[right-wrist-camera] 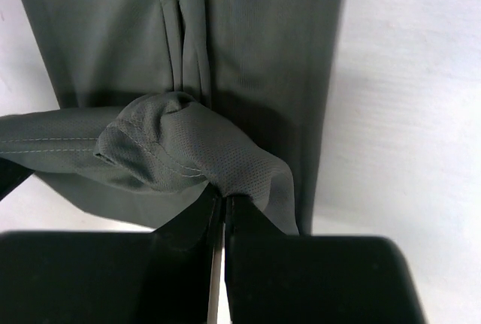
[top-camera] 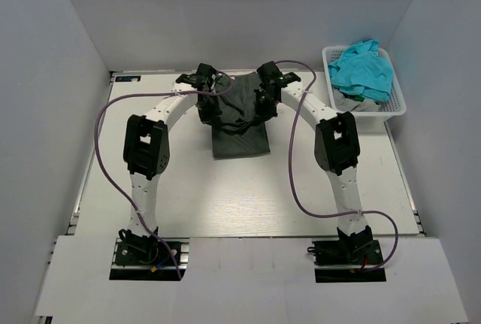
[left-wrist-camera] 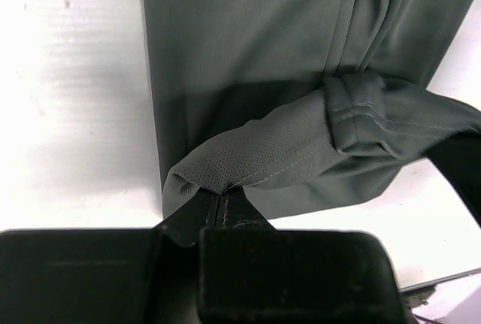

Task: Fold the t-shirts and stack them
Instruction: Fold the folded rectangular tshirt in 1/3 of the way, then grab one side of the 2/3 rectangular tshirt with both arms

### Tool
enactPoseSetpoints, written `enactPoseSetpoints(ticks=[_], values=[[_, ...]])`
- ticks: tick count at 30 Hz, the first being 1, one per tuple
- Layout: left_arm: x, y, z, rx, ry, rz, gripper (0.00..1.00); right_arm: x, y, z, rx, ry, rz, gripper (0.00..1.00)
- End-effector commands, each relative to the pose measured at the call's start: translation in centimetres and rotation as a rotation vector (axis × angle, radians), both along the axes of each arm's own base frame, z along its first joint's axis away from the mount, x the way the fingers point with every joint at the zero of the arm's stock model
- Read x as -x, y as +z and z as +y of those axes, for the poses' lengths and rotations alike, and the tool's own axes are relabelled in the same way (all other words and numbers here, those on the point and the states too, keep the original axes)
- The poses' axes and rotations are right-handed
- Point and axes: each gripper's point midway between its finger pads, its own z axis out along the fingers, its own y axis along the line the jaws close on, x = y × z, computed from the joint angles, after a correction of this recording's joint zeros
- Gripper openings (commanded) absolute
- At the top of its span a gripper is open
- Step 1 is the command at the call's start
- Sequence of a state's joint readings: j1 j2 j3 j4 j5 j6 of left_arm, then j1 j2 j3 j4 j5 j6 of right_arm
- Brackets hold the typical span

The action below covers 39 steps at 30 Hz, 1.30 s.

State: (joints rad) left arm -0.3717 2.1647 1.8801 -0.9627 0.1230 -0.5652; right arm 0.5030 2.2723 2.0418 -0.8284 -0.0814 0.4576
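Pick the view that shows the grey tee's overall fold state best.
Top external: whole grey tee visible, middle held up by left gripper and right gripper. Wrist views show only close-ups of pinched cloth above the flat part.

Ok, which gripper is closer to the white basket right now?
Right. The right gripper holds the grey t-shirt on the side toward the white basket; the left gripper holds the shirt's opposite side, farther from it.

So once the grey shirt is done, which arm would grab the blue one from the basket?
Probably the right. The basket holding the turquoise t-shirt sits far right, near the right fingers; the left fingers are across the grey t-shirt, which both now pinch.
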Motion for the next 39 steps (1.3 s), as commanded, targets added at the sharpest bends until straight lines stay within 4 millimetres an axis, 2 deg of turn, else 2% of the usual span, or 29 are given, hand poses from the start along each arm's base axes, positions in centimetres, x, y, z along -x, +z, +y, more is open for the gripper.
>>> enactPoseSetpoints(ticks=[1, 4, 5, 7, 8, 9, 10, 11, 12, 13, 14, 15, 16, 17, 18, 19, 20, 22, 23, 24, 25, 26, 27, 28, 30, 31, 33, 36, 39], values=[[-1.6, 2.7, -1.1, 0.087, -0.024, -0.074, 0.0, -2.1, 1.4, 1.4, -0.1, -0.001, -0.041, 0.0], [-1.9, 1.4, -1.6, 0.126, -0.034, -0.05, 0.0, -3.2, 1.2, 1.5, -0.125, -0.022, -0.054, 0.0], [-2.2, 1.8, -2.4, 0.17, -0.052, -0.067, 0.0, -3.8, 1.2, 1.5, -0.13, -0.064, -0.06, 0.0], [-3.2, 0.6, -2.0, 0.186, -0.039, -0.059, 0.08, -5.0, 1.1, 1.2, -0.15, -0.1, -0.072, 0.08], [-3.7, 0.5, -1.8, 0.194, -0.034, -0.058, 0.14, -5.4, 1.3, 1.6, -0.172, -0.123, -0.072, 0.25], [-5.5, 1.7, -1.1, 0.208, -0.007, -0.098, 0.35, -6.3, 1.8, 1.3, -0.189, -0.144, -0.09, 0.35], [-6.4, 2.1, -0.6, 0.211, 0.006, -0.111, 0.5, -7.2, 2.0, 1.9, -0.223, -0.143, -0.117, 0.46], [-8.6, 3.8, -0.4, 0.229, 0.03, -0.158, 0.68, -8.3, 3.1, 1.9, -0.25, -0.157, -0.144, 0.66], [-8.8, 4.6, 0.5, 0.224, 0.047, -0.146, 0.77, -9.3, 4.8, 2.0, -0.29, -0.154, -0.178, 0.8], [-10.1, 5.4, 2.3, 0.203, 0.088, -0.176, 0.89, -10.2, 6.5, 2.2, -0.317, -0.153, -0.222, 0.9], [-10.6, 6.3, 3.1, 0.194, 0.104, -0.2, 0.99, -10.6, 7.5, 2.0, -0.331, -0.157, -0.245, 0.9], [-11.2, 8.7, 4.3, 0.203, 0.135, -0.254, 0.99, -10.8, 7.6, 1.8, -0.336, -0.157, -0.257, 0.9], [-11.1, 9.7, 4.9, 0.208, 0.144, -0.281, 0.99, -10.4, 10.2, 1.4, -0.355, -0.154, -0.298, 0.9], [-9.9, 8.3, 5.1, 0.199, 0.147, -0.247, 0.99, -10.2, 10.6, 1.2, -0.348, -0.136, -0.318, 0.9], [-9.8, 11.3, 5.9, 0.217, 0.154, -0.328, 0.99, -9.1, 8.3, 0.7, -0.313, -0.137, -0.272, 0.9], [-9.1, 11.5, 6.0, 0.219, 0.154, -0.336, 0.99, -8.5, 9.7, 0.3, -0.315, -0.125, -0.297, 0.9], [-7.5, 9.4, 6.2, 0.214, 0.153, -0.282, 0.99, -7.7, 10.5, 0.1, -0.314, -0.112, -0.301, 0.9], [-5.3, 9.1, 6.1, 0.228, 0.133, -0.271, 0.99, -5.4, 8.8, -0.4, -0.282, -0.071, -0.25, 0.9], [-4.3, 8.8, 5.7, 0.23, 0.113, -0.258, 0.99, -4.5, 9.4, -0.2, -0.288, -0.033, -0.255, 0.9], [-3.4, 8.4, 5.4, 0.22, 0.088, -0.248, 0.99, -3.2, 8.8, -0.1, -0.289, -0.003, -0.23, 0.9], [-1.9, 6.9, 5.2, 0.211, 0.081, -0.204, 0.99, -2.0, 7.7, 0.1, -0.284, 0.024, -0.199, 0.9], [-1.0, 7.3, 5.1, 0.221, 0.061, -0.209, 0.99, -0.9, 7.6, -0.3, -0.271, 0.033, -0.189, 0.9], [0.5, 5.8, 4.9, 0.243, 0.047, -0.172, 0.99, -0.1, 7.1, -0.2, -0.259, 0.041, -0.18, 0.9], [1.4, 5.4, 4.5, 0.251, 0.034, -0.167, 0.99, 1.8, 4.2, -1.0, -0.225, 0.041, -0.108, 0.9], [3.2, 5.4, 3.9, 0.257, 0.011, -0.179, 0.99, 3.3, 4.4, -1.5, -0.231, 0.038, -0.104, 0.9], [4.5, 3.8, 4.2, 0.249, 0.015, -0.146, 0.99, 6.0, 0.6, -3.1, -0.193, 0.025, -0.005, 0.9], [6.4, 2.7, 3.0, 0.259, -0.017, -0.117, 0.99, 7.1, 0.8, -3.5, -0.198, 0.027, -0.02, 0.9], [9.0, 0.1, 2.0, 0.259, -0.024, -0.057, 0.99, 9.7, -1.9, -4.5, -0.182, 0.025, 0.048, 0.9], [8.8, -1.0, 1.6, 0.25, -0.023, -0.043, 0.99, 9.3, -2.0, -4.2, -0.192, 0.017, 0.046, 0.9]])
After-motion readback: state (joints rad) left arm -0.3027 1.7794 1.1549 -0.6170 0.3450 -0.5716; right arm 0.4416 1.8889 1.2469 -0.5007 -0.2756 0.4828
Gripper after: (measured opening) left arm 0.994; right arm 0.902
